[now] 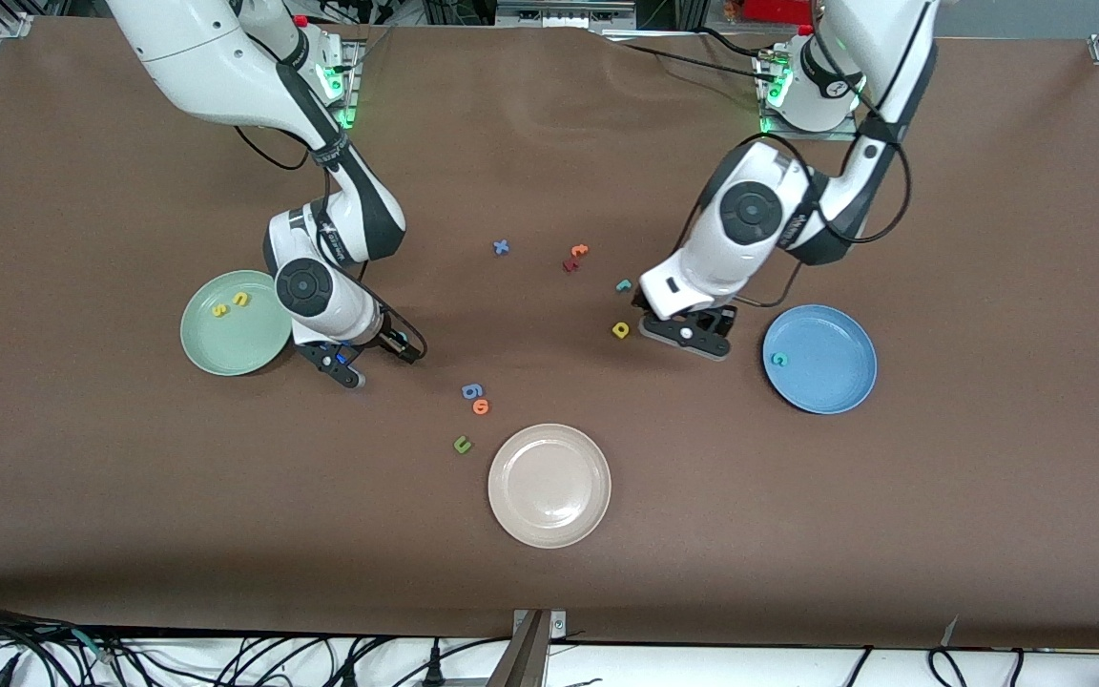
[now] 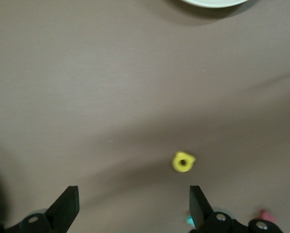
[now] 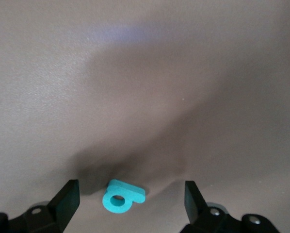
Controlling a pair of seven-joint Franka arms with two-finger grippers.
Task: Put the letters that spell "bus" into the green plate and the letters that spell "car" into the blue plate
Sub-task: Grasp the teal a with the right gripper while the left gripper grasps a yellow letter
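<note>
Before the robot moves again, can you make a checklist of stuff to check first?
1. Left gripper open over the yellow "a": ok.
2. Right gripper open over the teal "b": ok.
3. Yellow "s" and yellow "u" in the green plate: ok.
4. Teal "c" in the blue plate: ok.
5. Teal "r" in the blue plate: not ok, on the table.
6. "a" centred between the left gripper's fingers: not ok, off to one side.
</note>
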